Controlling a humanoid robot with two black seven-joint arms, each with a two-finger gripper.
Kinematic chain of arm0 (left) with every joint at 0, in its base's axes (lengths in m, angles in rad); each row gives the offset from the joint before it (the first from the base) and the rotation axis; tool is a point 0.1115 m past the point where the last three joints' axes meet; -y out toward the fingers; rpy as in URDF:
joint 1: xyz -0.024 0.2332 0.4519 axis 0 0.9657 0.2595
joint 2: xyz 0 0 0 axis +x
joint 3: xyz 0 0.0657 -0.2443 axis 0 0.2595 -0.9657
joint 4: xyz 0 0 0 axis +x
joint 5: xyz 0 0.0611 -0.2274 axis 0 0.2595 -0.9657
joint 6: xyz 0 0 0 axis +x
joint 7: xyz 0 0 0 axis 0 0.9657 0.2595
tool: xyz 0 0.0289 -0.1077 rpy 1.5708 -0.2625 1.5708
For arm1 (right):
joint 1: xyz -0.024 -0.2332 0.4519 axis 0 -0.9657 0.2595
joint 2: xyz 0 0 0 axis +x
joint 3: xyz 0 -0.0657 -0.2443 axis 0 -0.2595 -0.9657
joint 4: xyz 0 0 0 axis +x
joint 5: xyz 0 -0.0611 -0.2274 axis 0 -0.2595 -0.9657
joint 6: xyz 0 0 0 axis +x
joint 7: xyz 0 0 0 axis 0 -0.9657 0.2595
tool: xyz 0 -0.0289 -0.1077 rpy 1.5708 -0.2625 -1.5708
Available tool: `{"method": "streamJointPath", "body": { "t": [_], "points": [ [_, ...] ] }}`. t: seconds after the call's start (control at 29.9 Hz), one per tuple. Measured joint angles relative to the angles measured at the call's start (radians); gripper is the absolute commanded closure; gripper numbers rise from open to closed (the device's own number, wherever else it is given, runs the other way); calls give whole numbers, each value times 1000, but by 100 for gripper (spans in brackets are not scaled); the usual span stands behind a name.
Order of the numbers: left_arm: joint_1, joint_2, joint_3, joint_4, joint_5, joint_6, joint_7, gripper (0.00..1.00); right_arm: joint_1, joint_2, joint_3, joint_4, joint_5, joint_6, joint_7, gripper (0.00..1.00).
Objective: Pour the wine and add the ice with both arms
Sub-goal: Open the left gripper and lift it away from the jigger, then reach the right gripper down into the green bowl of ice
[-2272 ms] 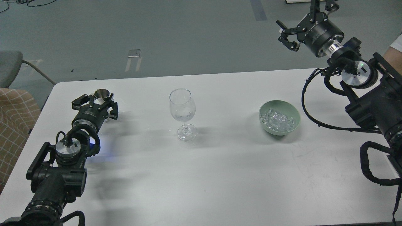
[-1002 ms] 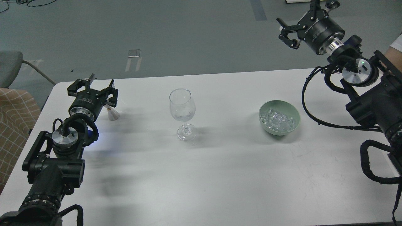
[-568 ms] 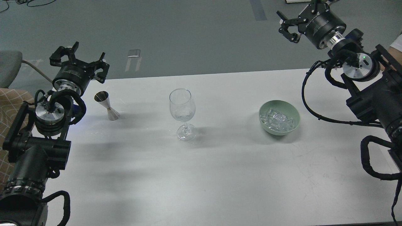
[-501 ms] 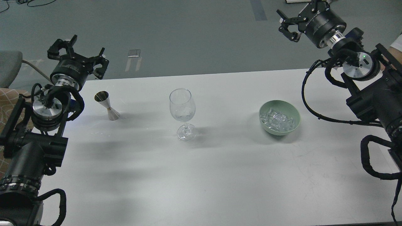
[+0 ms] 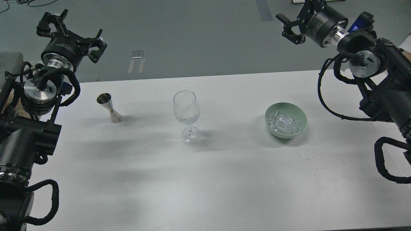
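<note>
A clear wine glass (image 5: 187,109) stands upright mid-table, with a faint trace of clear wine (image 5: 187,120) at the bottom of its bowl. A small steel jigger (image 5: 109,107) stands to its left. A pale green bowl (image 5: 283,135) to the right holds several clear ice cubes (image 5: 284,123). My left gripper (image 5: 70,30) is open and empty, raised high beyond the table's back-left edge, well above the jigger. My right gripper (image 5: 290,24) is open and empty, raised beyond the back-right edge, far above the bowl.
The white table (image 5: 205,179) has bare surface in front of the glass and bowl. Grey floor lies beyond its far edge. A grey chair (image 5: 9,59) shows at the far left, and a person's arm (image 5: 405,46) at the right edge.
My left gripper let go of the jigger, which now stands on the table, and rose up and back to the left. My right gripper shifted slightly up and left.
</note>
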Motion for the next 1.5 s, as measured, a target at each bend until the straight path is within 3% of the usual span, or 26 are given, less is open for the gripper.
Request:
{"method": "streamJointPath", "body": {
  "t": [0.1,0.2,0.3,0.43,0.67,0.97,1.14,1.3,1.5],
  "points": [
    [0,-1,-7,2,-13,-15,3,4,0,-27,-38,49,-75,0,1,0],
    [8,-1,-13,7,-24,-81,-13,2,9,-60,-114,125,-140,0,1,0],
    [11,1,-5,14,-20,-130,-64,2,30,-102,-175,174,-161,0,1,0],
    [15,3,7,3,-9,-118,-111,2,88,-191,-302,211,-175,0,1,0],
    [19,7,8,-4,-8,-107,-123,2,244,-254,-613,222,-379,0,10,0],
    [21,20,3,-4,-12,-112,-115,2,205,-275,-729,317,-653,0,11,0],
    [20,42,-8,-2,-19,-75,-118,2,182,-349,-796,417,-849,0,42,0],
    [33,47,-12,-1,-18,-143,-128,2,173,-444,-876,546,-897,0,90,3],
    [61,51,-9,-6,-15,-189,-132,2,130,-481,-886,592,-901,0,101,0]
  ]
}}
